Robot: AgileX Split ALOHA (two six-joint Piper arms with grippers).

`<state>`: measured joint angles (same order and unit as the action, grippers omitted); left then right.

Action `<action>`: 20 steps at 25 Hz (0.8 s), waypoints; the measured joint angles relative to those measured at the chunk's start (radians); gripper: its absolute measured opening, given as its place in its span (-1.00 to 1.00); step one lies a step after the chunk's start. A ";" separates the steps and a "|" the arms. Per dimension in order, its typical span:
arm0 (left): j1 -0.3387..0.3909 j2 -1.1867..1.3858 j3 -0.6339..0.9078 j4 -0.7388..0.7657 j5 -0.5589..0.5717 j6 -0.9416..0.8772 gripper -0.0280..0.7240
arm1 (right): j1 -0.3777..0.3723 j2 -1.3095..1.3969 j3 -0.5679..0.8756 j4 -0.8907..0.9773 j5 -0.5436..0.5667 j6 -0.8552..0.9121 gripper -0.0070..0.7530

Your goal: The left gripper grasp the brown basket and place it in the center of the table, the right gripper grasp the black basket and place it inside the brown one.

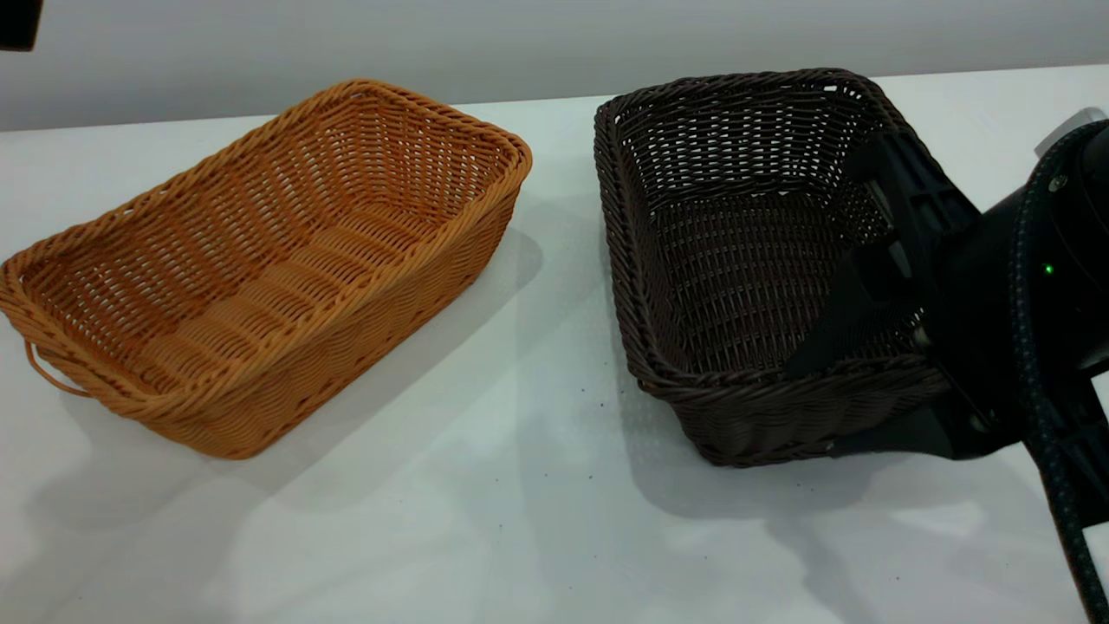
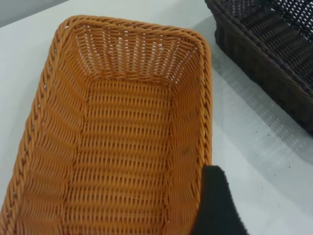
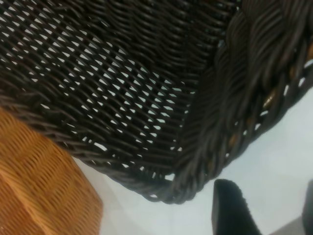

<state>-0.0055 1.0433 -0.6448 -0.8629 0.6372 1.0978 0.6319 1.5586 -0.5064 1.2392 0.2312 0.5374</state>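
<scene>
The brown basket (image 1: 260, 269) lies at the table's left, empty; the left wrist view looks down into it (image 2: 122, 147). My left gripper (image 2: 264, 205) is not in the exterior view. One black finger (image 2: 215, 200) shows just outside the basket's long rim, with bare table beside it, so the jaws stand open. The black basket (image 1: 745, 260) sits at the right, empty. My right gripper (image 1: 875, 347) is at its near right side. In the right wrist view the gripper (image 3: 269, 205) is open over bare table, just short of the basket's corner (image 3: 195, 181).
The white table (image 1: 520, 503) runs between and in front of the baskets. A gap of table separates the two baskets. The back edge meets a grey wall (image 1: 554, 43). The right arm's black body and cable (image 1: 1040, 347) fill the right edge.
</scene>
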 joint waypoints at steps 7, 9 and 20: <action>0.000 0.000 -0.001 -0.003 0.000 0.000 0.15 | -0.001 -0.001 0.000 0.012 -0.040 -0.013 -0.14; 0.000 0.000 -0.001 -0.010 0.000 0.000 0.15 | -0.002 -0.001 0.000 0.012 -0.051 -0.015 -0.14; 0.000 0.000 -0.001 -0.026 0.001 0.000 0.15 | -0.003 0.066 -0.001 0.012 -0.089 -0.010 -0.14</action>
<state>-0.0055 1.0433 -0.6453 -0.8890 0.6384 1.0978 0.6286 1.6241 -0.5073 1.2516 0.1425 0.5272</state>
